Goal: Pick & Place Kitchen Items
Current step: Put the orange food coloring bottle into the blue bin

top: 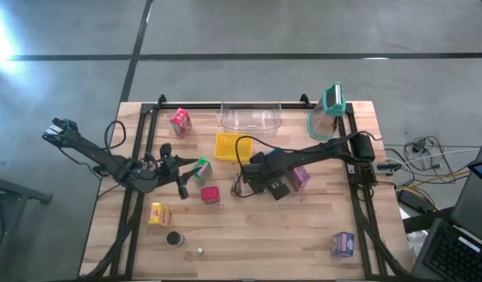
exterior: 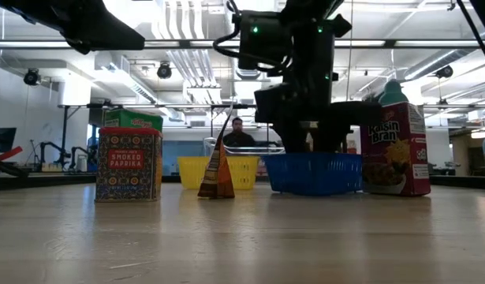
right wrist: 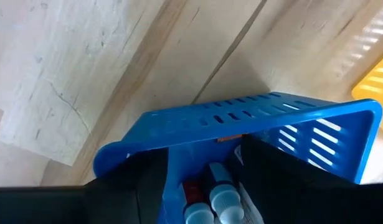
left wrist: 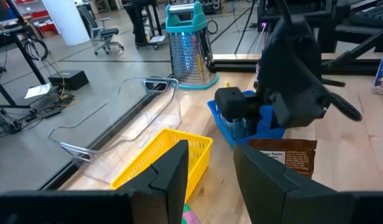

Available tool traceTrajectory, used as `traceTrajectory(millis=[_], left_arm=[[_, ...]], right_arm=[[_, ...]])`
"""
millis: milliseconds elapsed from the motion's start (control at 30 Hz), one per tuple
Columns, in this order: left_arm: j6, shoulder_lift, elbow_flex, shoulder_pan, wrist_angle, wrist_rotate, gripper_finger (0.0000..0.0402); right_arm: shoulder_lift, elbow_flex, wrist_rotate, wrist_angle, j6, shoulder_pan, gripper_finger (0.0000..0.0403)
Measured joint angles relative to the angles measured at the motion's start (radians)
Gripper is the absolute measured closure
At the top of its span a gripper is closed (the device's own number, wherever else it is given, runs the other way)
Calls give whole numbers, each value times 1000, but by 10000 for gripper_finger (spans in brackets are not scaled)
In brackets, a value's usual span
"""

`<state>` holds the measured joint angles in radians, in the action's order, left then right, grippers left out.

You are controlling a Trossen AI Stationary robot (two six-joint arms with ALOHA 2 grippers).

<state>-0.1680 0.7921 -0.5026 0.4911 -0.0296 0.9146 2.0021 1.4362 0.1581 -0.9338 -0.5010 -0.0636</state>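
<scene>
My right gripper (right wrist: 203, 160) hangs over the blue basket (right wrist: 241, 115), fingers spread. Straight below the gap between them, inside the basket, stand two pale-capped bottles (right wrist: 219, 199) and a red-topped piece (right wrist: 191, 188). I cannot tell whether either finger touches them.

My left gripper (left wrist: 210, 158) has its fingers partly apart with nothing pinched. The green carton (top: 202, 168) lies just beside their tips. The yellow basket (left wrist: 163, 155) sits ahead of them, and the blue basket is beyond it.

From above I count six cartons:
- one green
- one pink carton (top: 180, 120), well off from both grippers
- one red carton (top: 211, 194), near my left fingers
- one yellow carton (top: 159, 213)
- one purple carton (top: 342, 244), far from everything
- one mauve carton (top: 301, 176), just beside my right gripper

There is also one disc (top: 175, 238) and one ball (top: 200, 251).

Only the wrist views show the bottles, because my arm hides them from above. Only the low view makes labels readable, on a paprika tin (exterior: 129, 164) and a bran box (exterior: 396, 150).
</scene>
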Motion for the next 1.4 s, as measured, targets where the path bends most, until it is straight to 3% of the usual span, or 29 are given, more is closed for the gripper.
traceTrajectory(millis=[533, 1100, 1400], left_arm=[[0, 0, 0, 0, -5, 0, 266], [0, 0, 0, 1, -5, 0, 266], [0, 1, 0, 0, -5, 0, 266]], right_arm=[[5, 15, -4, 30, -82, 2, 199], [11, 10, -82, 53, -110, 48, 197], [11, -15, -87, 61, -123, 52, 217]])
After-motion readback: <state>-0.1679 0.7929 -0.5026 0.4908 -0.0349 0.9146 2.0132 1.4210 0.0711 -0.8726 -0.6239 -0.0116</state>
